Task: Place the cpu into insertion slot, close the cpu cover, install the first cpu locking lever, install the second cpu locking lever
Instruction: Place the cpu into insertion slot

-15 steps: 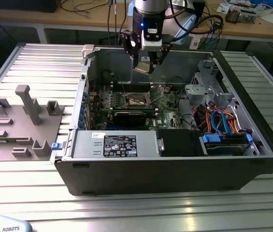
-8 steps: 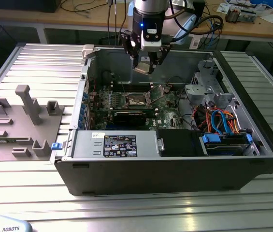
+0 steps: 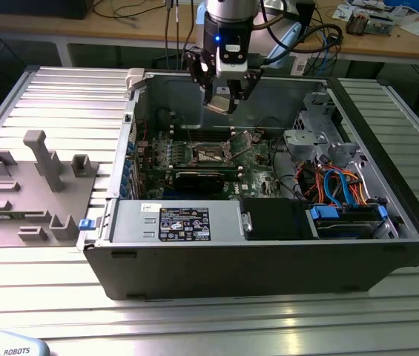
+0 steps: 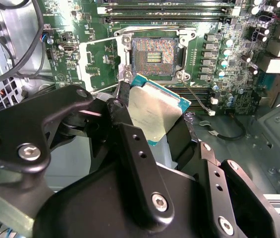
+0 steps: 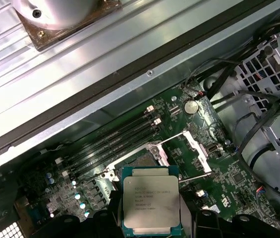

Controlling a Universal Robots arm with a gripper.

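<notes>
slatted metal bench point(image 3: 61, 96), open computer case point(image 3: 268, 267): the gripper point(image 3: 222, 100), jaws pinching the cpu point(image 4: 152, 111) by opposite edges, holds it above the insertion slot point(image 4: 153, 55), well clear, chip edges seemingly turned askew to the slot's; the cpu cover point(image 5: 197, 151) stands open beside the slot

The computer case point(image 3: 268, 267) lies open on the bench point(image 3: 194, 334), with a parts tray point(image 3: 24, 193) beside it at the exterior view's left. Inside, the power supply point(image 3: 183, 222) sits along the near wall, the motherboard point(image 3: 257, 159) behind it. The gripper point(image 3: 222, 104) holds the chip point(image 4: 152, 111) over the motherboard, near the socket point(image 4: 153, 53) but apart from it.
</notes>
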